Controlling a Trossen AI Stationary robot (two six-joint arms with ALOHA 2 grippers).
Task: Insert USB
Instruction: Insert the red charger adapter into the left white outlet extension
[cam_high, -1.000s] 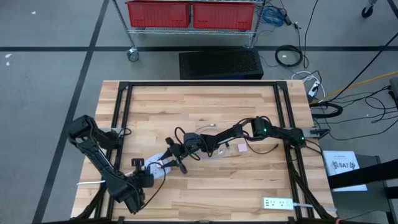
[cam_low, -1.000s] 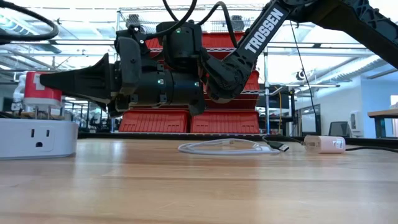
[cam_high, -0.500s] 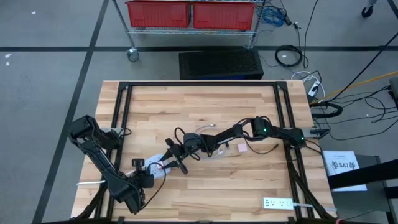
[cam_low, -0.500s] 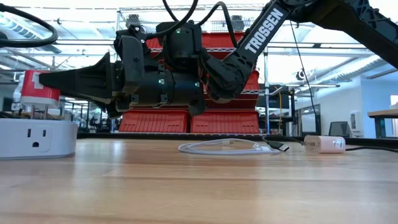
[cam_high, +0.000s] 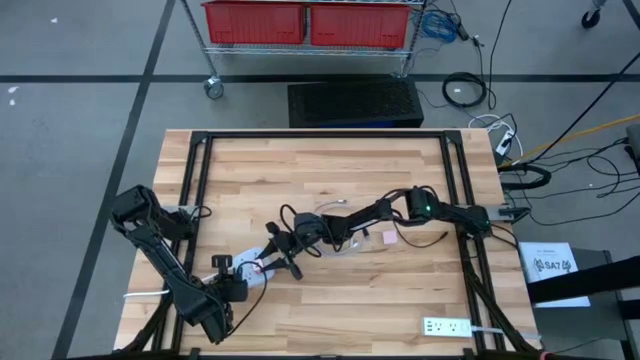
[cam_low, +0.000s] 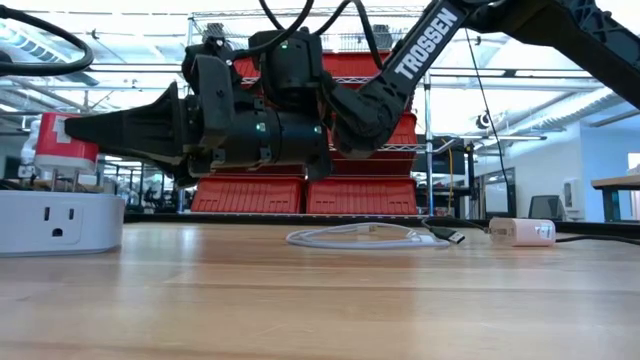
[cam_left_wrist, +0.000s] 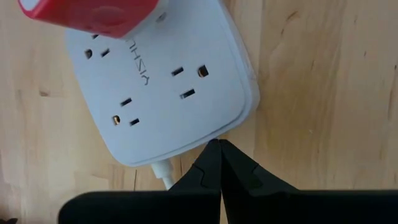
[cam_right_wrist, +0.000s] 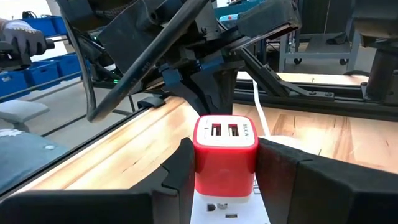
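White TROSSEN lettering on right arm (cam_low: 420, 45). Right end effector (cam_right_wrist: 225, 163) grasping red charger (cam_right_wrist: 225, 149) over power strip (cam_left_wrist: 161, 87) near worktop (cam_high: 330, 170) front-left; strip's printing unreadable. Left end effector (cam_left_wrist: 217, 163) clenched, touching strip's edge. Cable (cam_low: 365, 236) mid-worktop.

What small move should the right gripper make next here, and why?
Probably press straight down: the right gripper holds the red two-port USB charger cube upright on the white power strip, apparently not yet fully seated, while the shut left gripper braces the strip's edge.

One red charger (cam_right_wrist: 224, 154) between the right end effector's fingers, one power strip (cam_left_wrist: 168, 87) under it, one white cable (cam_low: 365, 236), one small white adapter (cam_low: 522, 231), two red bins (cam_high: 305, 22).
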